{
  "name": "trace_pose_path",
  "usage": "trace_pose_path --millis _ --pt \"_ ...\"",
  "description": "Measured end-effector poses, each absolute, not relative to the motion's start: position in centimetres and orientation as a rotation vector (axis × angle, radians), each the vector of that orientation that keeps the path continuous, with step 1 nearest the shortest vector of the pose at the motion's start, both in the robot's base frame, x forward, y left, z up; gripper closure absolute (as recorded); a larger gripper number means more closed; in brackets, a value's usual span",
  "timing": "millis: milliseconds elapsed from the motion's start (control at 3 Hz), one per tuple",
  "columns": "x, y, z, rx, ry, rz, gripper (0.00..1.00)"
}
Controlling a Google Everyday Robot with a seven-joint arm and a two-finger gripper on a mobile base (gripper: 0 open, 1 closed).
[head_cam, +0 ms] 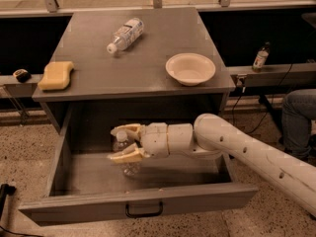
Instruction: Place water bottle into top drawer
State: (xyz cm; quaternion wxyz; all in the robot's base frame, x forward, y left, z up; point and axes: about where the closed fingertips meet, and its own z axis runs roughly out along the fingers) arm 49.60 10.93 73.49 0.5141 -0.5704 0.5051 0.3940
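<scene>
The top drawer (138,201) of the grey cabinet is pulled wide open, with its black pull handle (143,211) on the front panel. The water bottle (129,164), clear with a white cap, stands upright on the drawer floor at left of centre. My gripper (122,144) reaches into the drawer from the right, level with the bottle's upper part. One finger (126,130) lies behind the bottle and one finger (123,156) in front, opening away from it.
On the cabinet top lie another bottle (125,34) with a wide white-and-blue label, a white bowl (190,68) and a yellow sponge (56,75). A small dark bottle (260,57) stands on a ledge at right. A person's leg (296,117) is at far right.
</scene>
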Motion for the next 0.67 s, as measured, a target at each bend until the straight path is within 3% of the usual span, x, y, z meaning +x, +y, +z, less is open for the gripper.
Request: trace_pose_path --millis 333,667 --pt "49.60 10.94 73.49 -1.371 1.214 0.947 0.00" --pt "49.60 10.94 73.49 -1.371 1.214 0.947 0.00"
